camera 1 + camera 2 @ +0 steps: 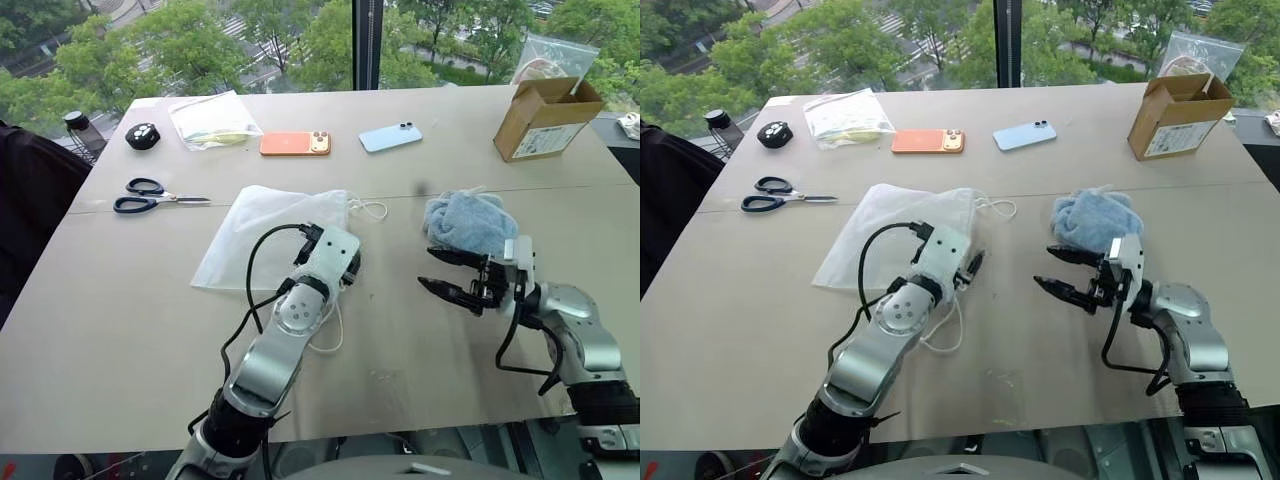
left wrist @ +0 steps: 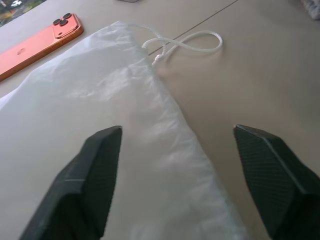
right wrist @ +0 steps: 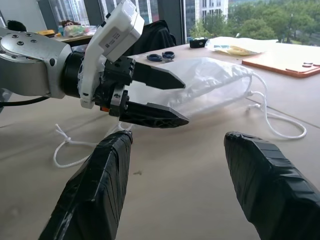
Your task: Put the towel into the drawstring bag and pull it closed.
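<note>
A wide beige table [image 1: 120,330] carries everything. On it, left of centre, lies the drawstring bag [image 1: 262,232], a thin white semi-sheer fabric pouch lying flat with its white cord loop [image 2: 186,41] trailing off the right-hand corner of its mouth. To its right, well apart, sits the towel [image 1: 468,220], a small light-blue fluffy terry lump, untouched and outside the bag.

The left gripper [image 3: 172,100] hovers over the bag's near right edge, its two black fingers spread apart with nothing between them. The right gripper [image 1: 436,270] points left just on the near side of the towel, jaws likewise parted and empty.

The risks, as I judge them: the sheer fabric is slippery and lies collapsed, so a pinch may catch both layers and hold the mouth shut; and the loose cord could snag a finger.
</note>
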You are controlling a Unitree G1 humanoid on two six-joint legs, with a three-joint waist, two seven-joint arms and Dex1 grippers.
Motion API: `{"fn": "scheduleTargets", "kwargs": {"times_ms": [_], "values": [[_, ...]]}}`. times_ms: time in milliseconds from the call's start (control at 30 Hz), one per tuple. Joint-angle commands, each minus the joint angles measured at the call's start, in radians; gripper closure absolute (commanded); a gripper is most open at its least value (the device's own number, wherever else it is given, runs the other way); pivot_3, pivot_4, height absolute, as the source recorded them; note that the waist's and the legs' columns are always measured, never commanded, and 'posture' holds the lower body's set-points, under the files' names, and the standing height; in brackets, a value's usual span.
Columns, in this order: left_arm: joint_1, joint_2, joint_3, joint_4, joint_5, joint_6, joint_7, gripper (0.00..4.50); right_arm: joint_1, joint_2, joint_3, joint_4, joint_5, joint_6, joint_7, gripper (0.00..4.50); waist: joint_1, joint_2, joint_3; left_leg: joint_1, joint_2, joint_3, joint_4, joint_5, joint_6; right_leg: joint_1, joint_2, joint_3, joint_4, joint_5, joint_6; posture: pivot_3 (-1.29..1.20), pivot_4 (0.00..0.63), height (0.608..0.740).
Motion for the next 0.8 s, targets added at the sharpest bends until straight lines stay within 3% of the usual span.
{"fn": "scheduleTargets", "kwargs": {"times_ms": [33, 167, 200, 400, 800], "values": [[-0.001, 0.002, 0.021, -0.03, 0.035, 0.024, -0.003, 2.48, -0.009, 0.008, -0.006, -0.014, 0.011, -0.023, 0.002, 1.31, 0.0, 0.0, 0.0, 0.0, 0.0, 0.0, 0.0, 0.0, 0.0, 0.0, 0.0, 0.0, 0.0, 0.0, 0.0, 0.0, 0.15, 0.734], [0.023, 0.01, 0.049, -0.058, 0.048, 0.081, -0.008, 4.3, -0.004, 0.011, -0.008, -0.012, 0.009, -0.03, 0.002, 1.31, -0.001, 0.0, 0.0, 0.0, 0.0, 0.0, 0.0, 0.0, 0.0, 0.0, 0.0, 0.0, 0.0, 0.0, 0.0, 0.0, 0.15, 0.734], [0.029, 0.009, 0.057, -0.063, 0.048, 0.092, -0.008, 4.41, -0.005, 0.011, -0.01, -0.01, 0.008, -0.032, 0.003, 1.31, 0.0, 0.0, 0.0, 0.0, 0.0, 0.0, 0.0, 0.0, 0.0, 0.0, 0.0, 0.0, 0.0, 0.0, 0.0, 0.0, 0.15, 0.734], [0.053, -0.004, 0.094, -0.101, 0.033, 0.069, -0.032, 4.41, -0.02, 0.008, -0.014, 0.021, 0.003, -0.044, 0.004, 1.31, 0.0, 0.0, 0.0, 0.0, 0.0, 0.0, 0.0, 0.0, 0.0, 0.0, 0.0, 0.0, 0.0, 0.0, 0.0, 0.0, 0.15, 0.734], [0.129, 0.173, 0.116, -0.196, 0.098, -0.076, -0.118, 4.41, -0.036, 0.02, -0.005, 0.063, -0.002, -0.055, 0.005, 1.31, 0.0, 0.0, 0.0, 0.0, 0.0, 0.0, 0.0, 0.0, 0.0, 0.0, 0.0, 0.0, 0.0, 0.0, 0.0, 0.0, 0.15, 0.734]]}}
